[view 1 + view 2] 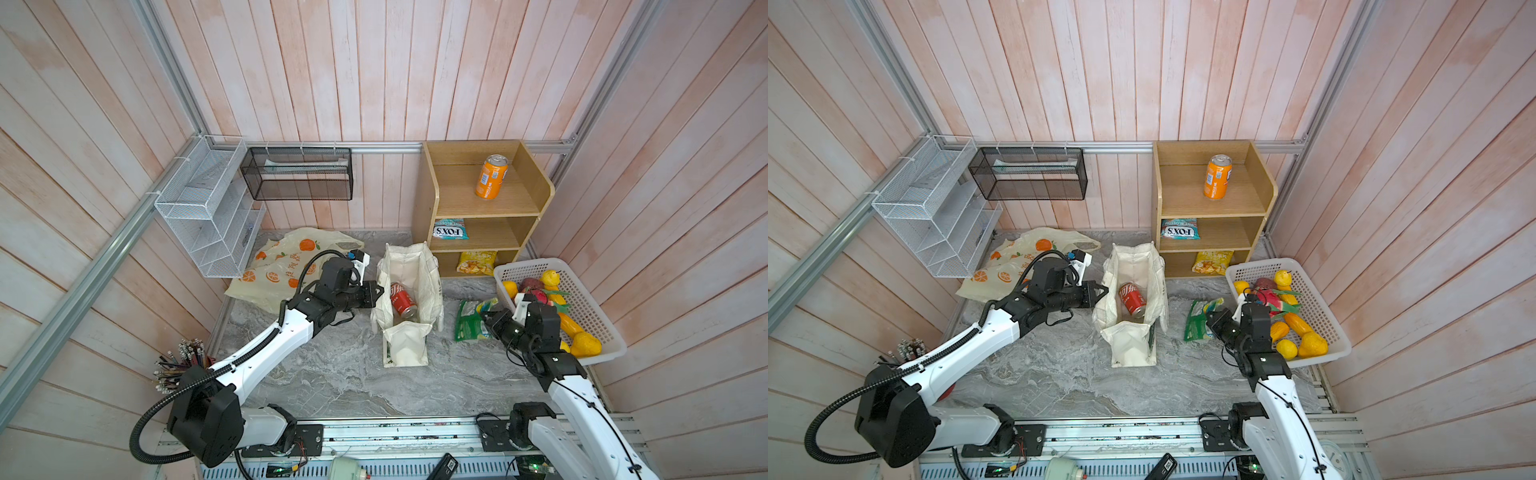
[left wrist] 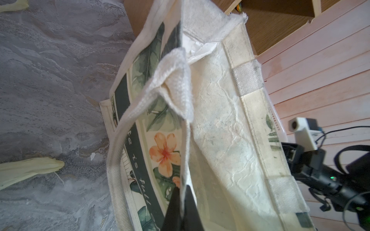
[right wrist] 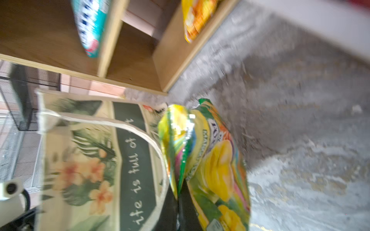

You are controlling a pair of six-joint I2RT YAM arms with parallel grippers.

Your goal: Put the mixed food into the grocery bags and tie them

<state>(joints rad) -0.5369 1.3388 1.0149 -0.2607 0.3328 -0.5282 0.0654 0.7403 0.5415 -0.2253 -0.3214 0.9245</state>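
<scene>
L end effector (image 1: 380,291) on tote (image 1: 405,349) rim, R end effector (image 1: 486,318) on snack pkt (image 1: 469,324)

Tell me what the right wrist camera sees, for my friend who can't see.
The right claw pinches a green and yellow snack packet. A flowery canvas tote stands beside it, with a wooden shelf behind; the picture is blurry.

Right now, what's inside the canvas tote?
One red cola can, lying on its side on the floor of the canvas tote. Nothing else shows; the near end, under the folded-in flap, is covered.
</scene>
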